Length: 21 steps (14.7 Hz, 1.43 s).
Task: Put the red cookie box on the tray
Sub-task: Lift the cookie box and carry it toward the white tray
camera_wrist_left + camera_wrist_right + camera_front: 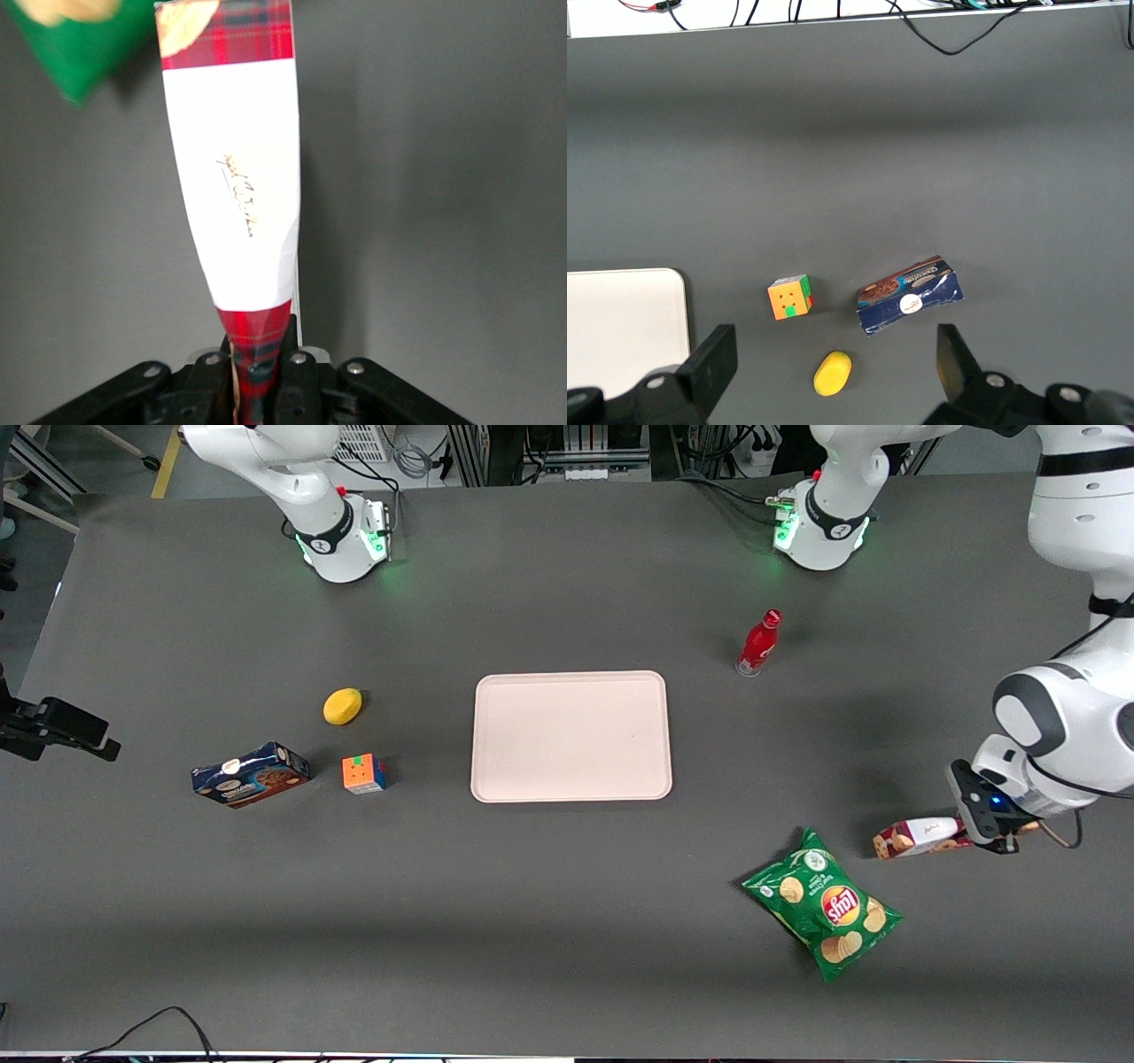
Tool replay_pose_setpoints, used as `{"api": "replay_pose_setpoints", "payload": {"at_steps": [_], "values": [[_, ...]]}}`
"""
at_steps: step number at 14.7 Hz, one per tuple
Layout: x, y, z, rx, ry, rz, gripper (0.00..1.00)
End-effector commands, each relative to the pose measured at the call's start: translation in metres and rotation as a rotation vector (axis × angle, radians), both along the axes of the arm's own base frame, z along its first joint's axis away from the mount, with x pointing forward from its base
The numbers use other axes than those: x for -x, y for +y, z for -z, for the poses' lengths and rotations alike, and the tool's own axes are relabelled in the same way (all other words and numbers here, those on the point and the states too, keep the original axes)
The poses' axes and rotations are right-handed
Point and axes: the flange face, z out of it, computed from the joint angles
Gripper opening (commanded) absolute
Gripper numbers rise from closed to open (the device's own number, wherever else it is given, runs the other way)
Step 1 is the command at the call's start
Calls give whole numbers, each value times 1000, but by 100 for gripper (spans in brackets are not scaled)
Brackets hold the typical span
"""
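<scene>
The red cookie box [917,838], a slim plaid carton with a white label panel, is toward the working arm's end of the table, nearer the front camera than the tray [571,735]. My left gripper [1004,840] is shut on the end of the carton that points away from the tray. In the left wrist view the red cookie box [235,177] stretches away from the gripper [257,365], whose jaws press on its plaid end from both sides. I cannot tell whether the box rests on the table or hangs just above it. The pale pinkish tray lies bare in mid-table.
A green chips bag [824,903] lies close beside the carton, nearer the front camera. A red bottle [759,643] stands farther from the camera than the tray. Toward the parked arm's end are a lemon [342,706], a colour cube [364,773] and a dark blue cookie box [251,774].
</scene>
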Motion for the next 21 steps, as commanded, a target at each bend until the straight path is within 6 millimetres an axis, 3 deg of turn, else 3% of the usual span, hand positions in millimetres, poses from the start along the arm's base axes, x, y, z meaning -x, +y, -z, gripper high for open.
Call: {"api": "replay_pose_setpoints", "payload": {"at_steps": [1,5,7,9,15,18,21], "values": [[-27,-3,-88,30,-13,16,3],[-36,-10,-169,45,69,-33,3],[-36,-16,-184,59,101,-110,2],[-31,-34,-199,88,134,-265,2],[-24,-136,-224,117,180,-587,2],[-14,-210,-236,101,182,-759,2],[6,-288,-235,106,239,-996,3]]}}
